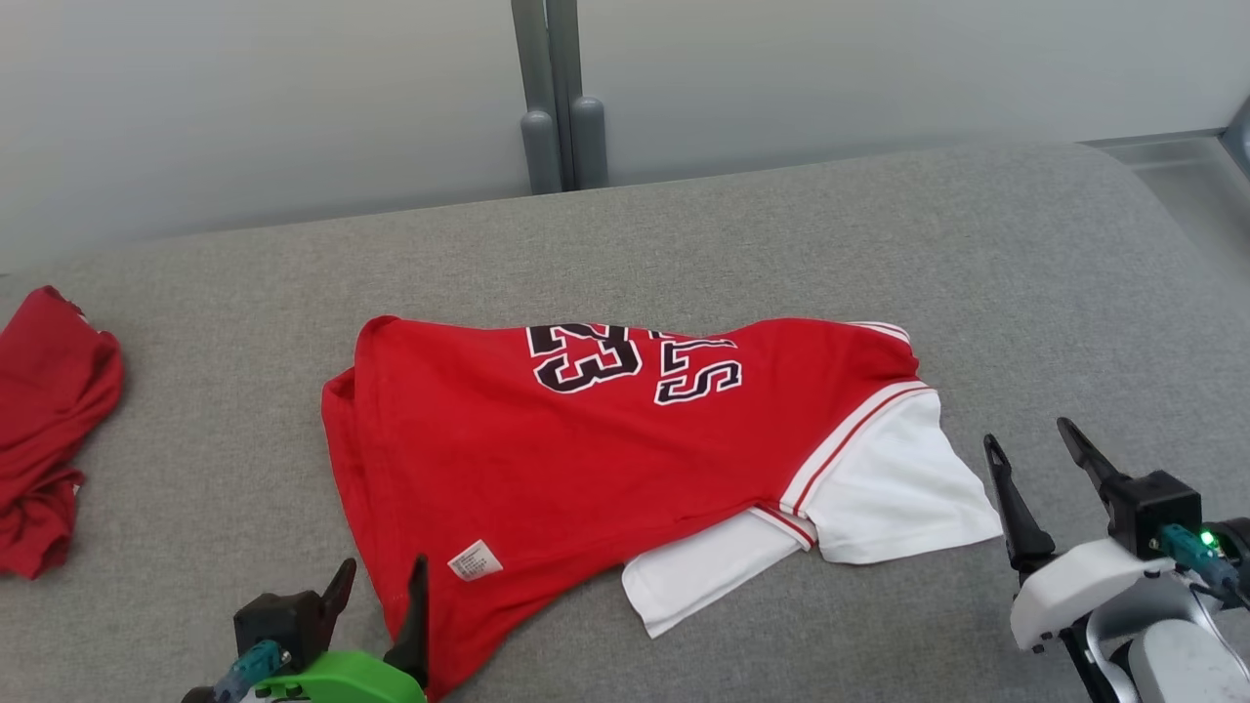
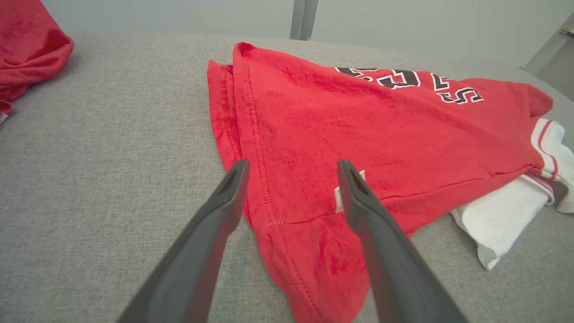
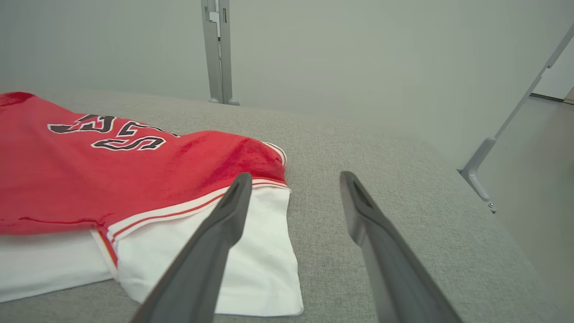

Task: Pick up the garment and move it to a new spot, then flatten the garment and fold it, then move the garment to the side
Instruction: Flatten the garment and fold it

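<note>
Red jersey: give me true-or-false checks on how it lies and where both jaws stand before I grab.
1. The red jersey lies flattened. False: it is rumpled and folded over, a white sleeve sticking out at its right.
2. Its number 23 faces up. True.
3. The left gripper has its jaws shut on the hem. False: jaws open, holding nothing.
4. The right gripper stands beside the white sleeve, jaws open. True.
5. No other cloth is around. False: a second red cloth lies at the far left.

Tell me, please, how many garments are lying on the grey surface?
2. The jersey lies in the middle; a crumpled red garment lies at the far left, cut off by the frame edge. Others may lie out of view.
</note>
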### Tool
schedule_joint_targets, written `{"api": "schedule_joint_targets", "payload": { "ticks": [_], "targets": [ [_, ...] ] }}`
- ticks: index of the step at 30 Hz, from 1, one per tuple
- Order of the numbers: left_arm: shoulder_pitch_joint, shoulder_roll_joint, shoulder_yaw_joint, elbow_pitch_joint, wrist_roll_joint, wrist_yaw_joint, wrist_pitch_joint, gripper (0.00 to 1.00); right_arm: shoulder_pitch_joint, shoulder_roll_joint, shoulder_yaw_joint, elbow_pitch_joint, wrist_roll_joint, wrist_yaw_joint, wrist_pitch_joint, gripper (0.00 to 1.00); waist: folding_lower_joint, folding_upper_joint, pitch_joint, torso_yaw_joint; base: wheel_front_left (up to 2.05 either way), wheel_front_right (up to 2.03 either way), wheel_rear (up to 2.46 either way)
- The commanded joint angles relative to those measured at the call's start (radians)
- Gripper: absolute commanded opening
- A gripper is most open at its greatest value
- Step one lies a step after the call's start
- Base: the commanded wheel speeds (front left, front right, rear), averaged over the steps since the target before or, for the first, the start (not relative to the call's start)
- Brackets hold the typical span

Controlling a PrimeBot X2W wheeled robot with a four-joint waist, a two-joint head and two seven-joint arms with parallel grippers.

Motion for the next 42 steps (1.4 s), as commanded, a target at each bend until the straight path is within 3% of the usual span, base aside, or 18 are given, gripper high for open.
{"api": "schedule_joint_targets", "payload": {
  "ticks": [1,8,14,38,40,42],
  "targets": [
    [-0.017,0.0,-0.001,-0.004,-0.01,0.01,0.03,1.0,-0.027,-0.012,0.009,0.014,0.022,-0.001,0.025,1.0,0.0,0.0,0.008,-0.006,0.0,0.0,0.0],
    [-0.045,-0.002,-0.024,0.035,-0.021,0.037,0.175,1.0,-0.127,-0.064,0.058,0.103,0.064,-0.001,0.199,1.0,0.0,0.0,0.049,-0.012,0.0,0.0,0.0],
    [-0.083,-0.001,-0.035,0.069,-0.012,0.05,0.199,1.0,-0.189,-0.074,0.109,0.213,0.09,-0.001,0.248,1.0,0.0,0.0,0.082,-0.009,0.0,0.0,0.0],
    [-0.079,0.009,-0.054,0.107,-0.044,0.057,0.212,1.0,-0.281,-0.058,0.233,0.527,0.185,-0.001,0.125,1.0,0.0,0.0,0.093,-0.001,0.0,0.0,0.0],
    [-0.085,0.008,-0.057,0.11,-0.046,0.056,0.207,1.0,-0.289,-0.058,0.239,0.543,0.188,-0.001,0.119,0.93,0.0,0.0,0.094,0.0,0.0,0.0,0.0],
    [-0.089,0.006,-0.061,0.112,-0.047,0.056,0.203,0.92,-0.297,-0.055,0.246,0.556,0.194,-0.001,0.112,0.81,0.0,0.0,0.095,0.0,0.0,0.0,0.0]
  ]
}}
